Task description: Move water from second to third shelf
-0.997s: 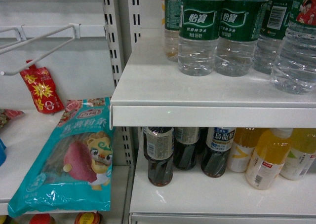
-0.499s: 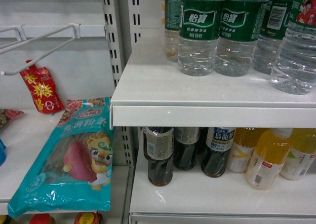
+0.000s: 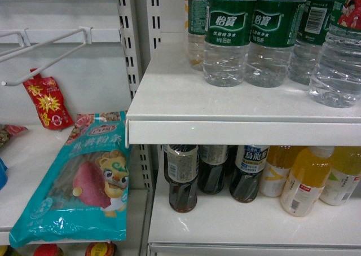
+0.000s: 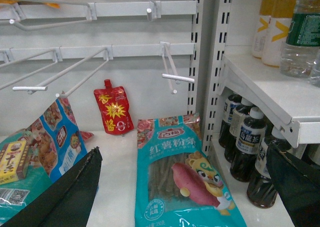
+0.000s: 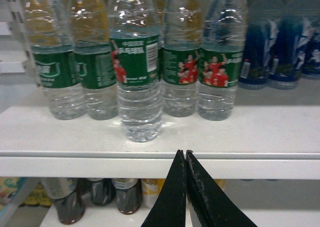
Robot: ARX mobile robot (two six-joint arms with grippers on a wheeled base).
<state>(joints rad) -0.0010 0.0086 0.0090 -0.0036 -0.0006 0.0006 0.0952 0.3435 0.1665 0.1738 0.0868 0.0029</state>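
Presently nothing has shifted across the last second: the head view is unchanged from both earlier pictures, and neither arm appears in it, so the task reads as not yet begun. Item, the water (image 5: pixel 136 67): clear ribbed plastic bottle, green label with red-shirted players, standing upright nearest the front edge of the upper shelf (image 5: pixel 250 137), forward of a row of like bottles (image 5: pixel 180 62); in the head view it is probably the bottle at the right end of that shelf (image 3: pixel 341 53). Item, right gripper (image 5: pixel 185 159): dark tapered fingers pressed together, holding nothing, level with the shelf's front lip and just right of the water. Item, left gripper (image 4: pixel 185 187): two black matte fingers at the lower corners of its view, spread wide, empty, pointing toward the neighbouring bay. Item, lower shelf (image 3: pixel 225 222): dark glossy oolong tea bottles (image 3: pixel 183 177) toward its left end, opaque orange juice bottles (image 3: pixel 304 180) toward its right. Item, neighbouring bay: crinkled teal foil packet (image 3: pixel 84 177), small red spouted pouch (image 3: pixel 48 104) at the back, white wire pegs (image 4: pixel 172 69) above. Shelving is smooth white painted metal, faintly reflective. Judged next: the right fingers must part before closing on the water.
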